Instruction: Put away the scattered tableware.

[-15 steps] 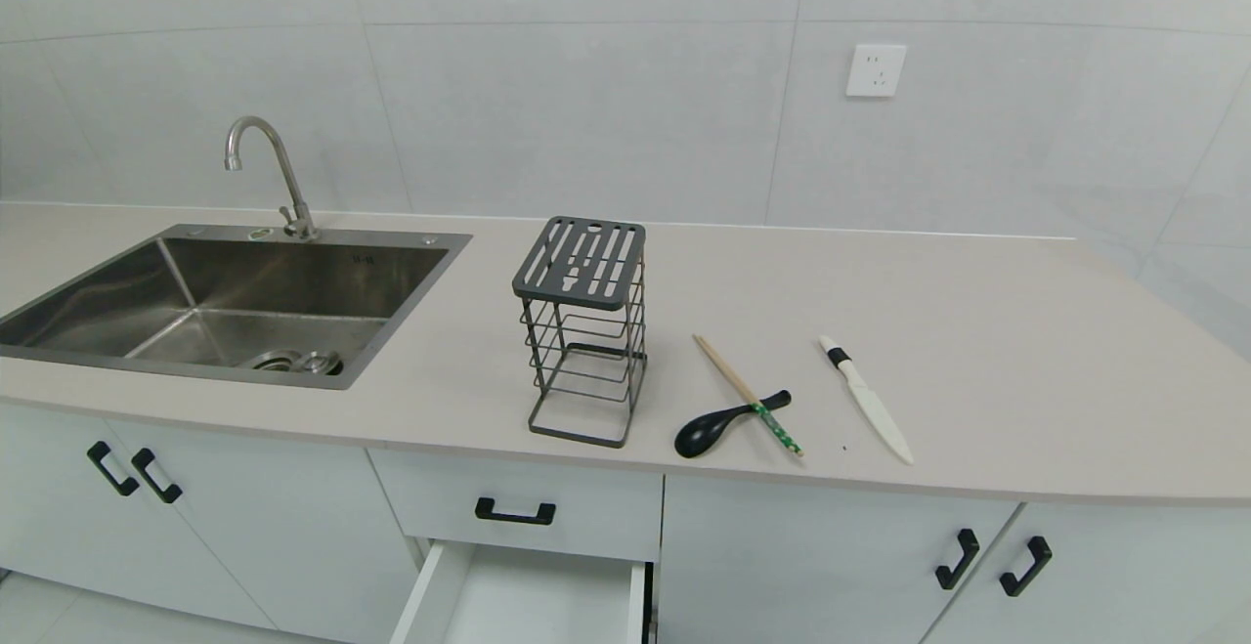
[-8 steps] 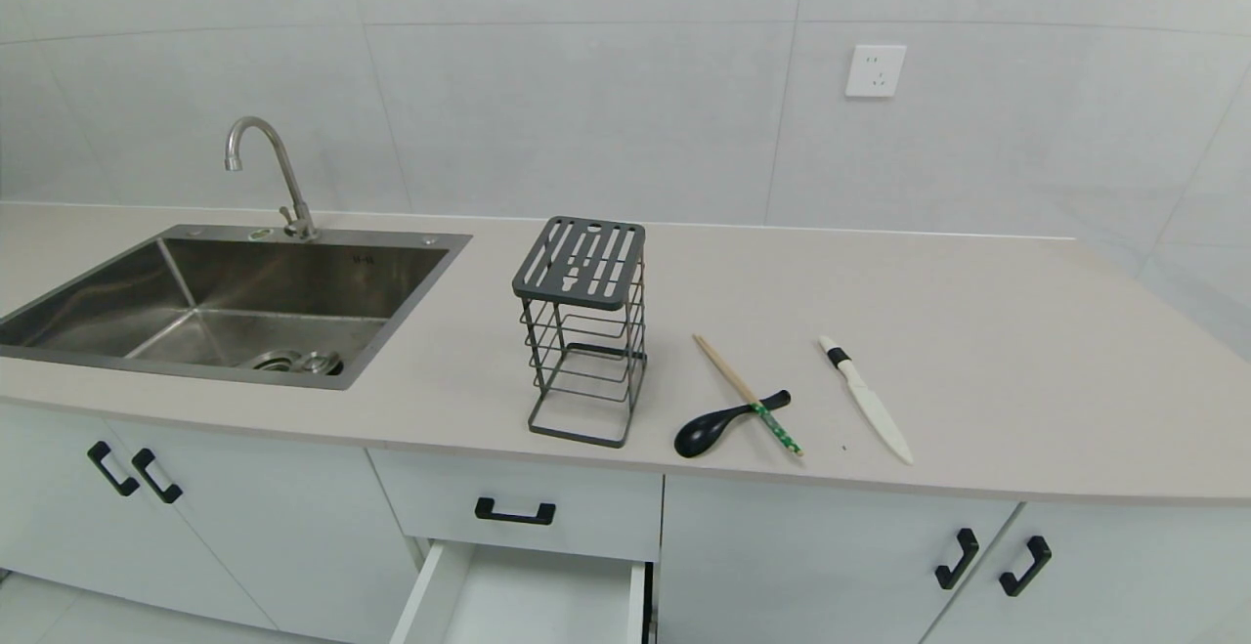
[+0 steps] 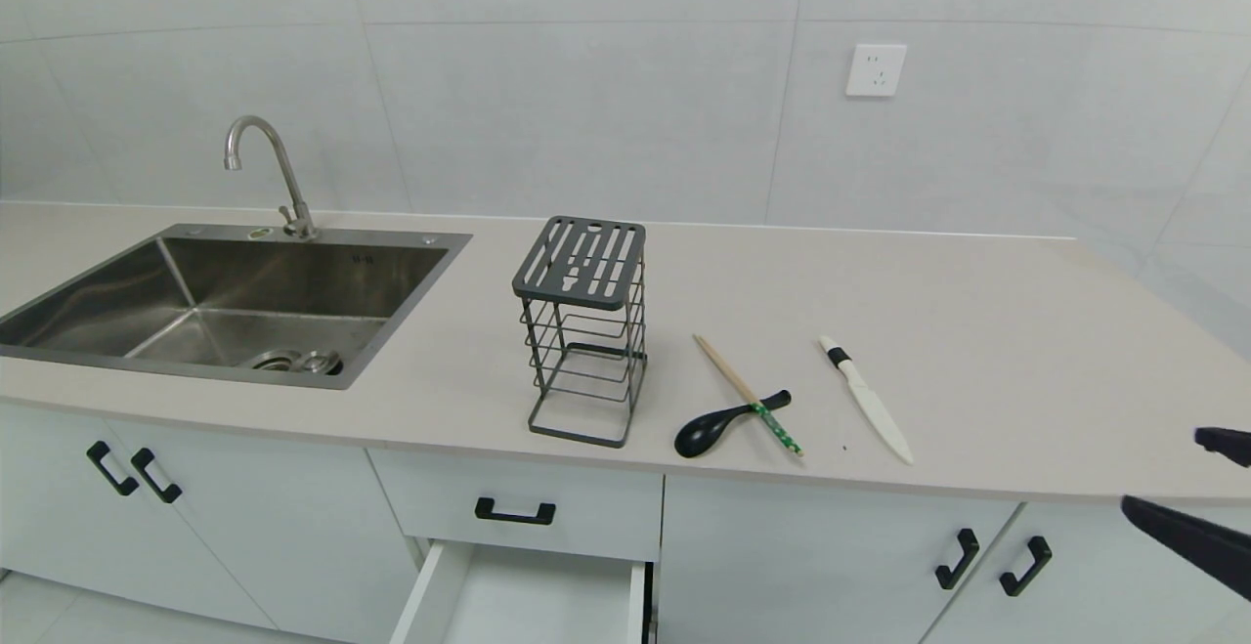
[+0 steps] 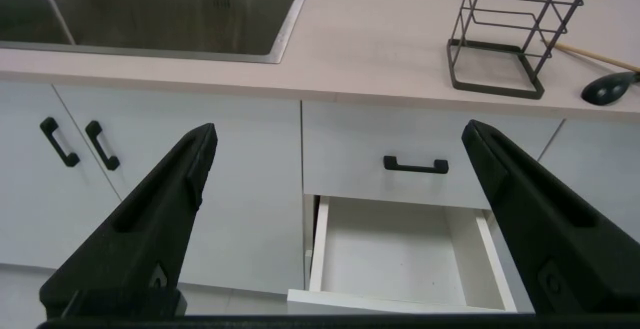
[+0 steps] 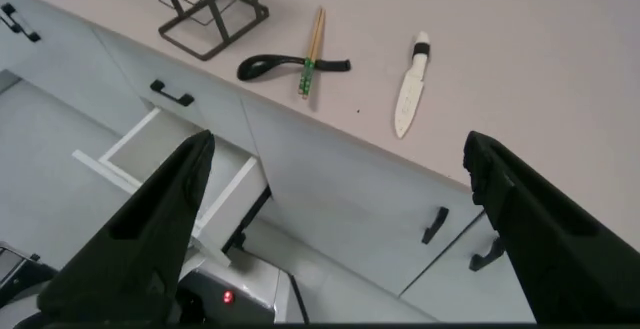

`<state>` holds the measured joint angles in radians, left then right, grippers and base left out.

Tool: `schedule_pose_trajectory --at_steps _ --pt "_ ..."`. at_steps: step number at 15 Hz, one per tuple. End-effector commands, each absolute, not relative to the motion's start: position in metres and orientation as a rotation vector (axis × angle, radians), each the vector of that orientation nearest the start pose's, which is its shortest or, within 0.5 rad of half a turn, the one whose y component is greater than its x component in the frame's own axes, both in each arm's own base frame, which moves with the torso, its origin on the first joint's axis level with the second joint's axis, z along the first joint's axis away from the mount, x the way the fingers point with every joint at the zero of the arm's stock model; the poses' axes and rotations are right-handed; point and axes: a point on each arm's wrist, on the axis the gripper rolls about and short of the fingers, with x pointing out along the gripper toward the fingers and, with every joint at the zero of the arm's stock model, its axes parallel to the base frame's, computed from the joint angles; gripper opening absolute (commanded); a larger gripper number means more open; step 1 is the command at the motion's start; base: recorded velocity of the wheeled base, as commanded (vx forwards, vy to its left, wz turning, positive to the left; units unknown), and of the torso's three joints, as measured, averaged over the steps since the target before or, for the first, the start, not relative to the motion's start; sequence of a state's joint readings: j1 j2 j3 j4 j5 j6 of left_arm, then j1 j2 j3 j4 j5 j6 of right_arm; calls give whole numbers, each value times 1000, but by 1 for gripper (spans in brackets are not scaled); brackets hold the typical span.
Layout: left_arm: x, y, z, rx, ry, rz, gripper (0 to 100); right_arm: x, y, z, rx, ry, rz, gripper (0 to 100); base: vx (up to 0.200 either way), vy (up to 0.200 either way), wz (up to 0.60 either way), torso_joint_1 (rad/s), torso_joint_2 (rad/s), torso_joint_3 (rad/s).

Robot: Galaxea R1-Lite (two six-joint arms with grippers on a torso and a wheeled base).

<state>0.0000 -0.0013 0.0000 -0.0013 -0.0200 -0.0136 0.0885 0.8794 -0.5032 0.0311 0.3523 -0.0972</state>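
Tableware lies on the counter (image 3: 977, 351), and both grippers are held out in front of the cupboards.

The left gripper (image 4: 338, 129) hangs in front of the cupboards with its two fingers spread wide apart, holding nothing; an open drawer (image 4: 400, 259) shows between them. The sink (image 3: 195, 302) is at the left of the counter. Near the middle stands the wire rack (image 3: 583, 331), upright, above the open drawer. Just right of the rack lies the black spoon (image 3: 718, 426), bowl toward the front edge. The chopsticks (image 3: 748, 395) lie across its handle, touching it; I think it is a pair lying close together. Farther right, apart from them, lies the white knife (image 3: 866, 400), flat on the counter. The right gripper (image 3: 1163, 468) is at the far right, by the counter's front edge, fingers also spread wide and holding nothing.
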Motion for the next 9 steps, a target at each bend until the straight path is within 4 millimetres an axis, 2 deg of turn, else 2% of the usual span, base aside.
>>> schedule_pose_trajectory --at_steps 1,2,4,5,6,9 --pt "-23 0 76 -14 -1 -20 100 138 25 193 -37 531 484 100 0 0 0 0 0 0" --pt "-23 0 76 -14 -1 -20 100 169 43 186 -47 622 549 100 0 0 0 0 0 0" --pt "-23 0 75 -14 0 -20 100 207 59 173 -66 719 548 100 0 0 0 0 0 0" --pt "-23 0 75 -14 0 -20 100 218 65 167 -72 739 551 100 0 0 0 0 0 0" --pt "-23 0 76 -15 -1 -20 100 237 79 150 -76 763 550 100 0 0 0 0 0 0" --pt "-23 0 76 -15 -1 -20 100 266 105 128 1 738 509 100 0 0 0 0 0 0"
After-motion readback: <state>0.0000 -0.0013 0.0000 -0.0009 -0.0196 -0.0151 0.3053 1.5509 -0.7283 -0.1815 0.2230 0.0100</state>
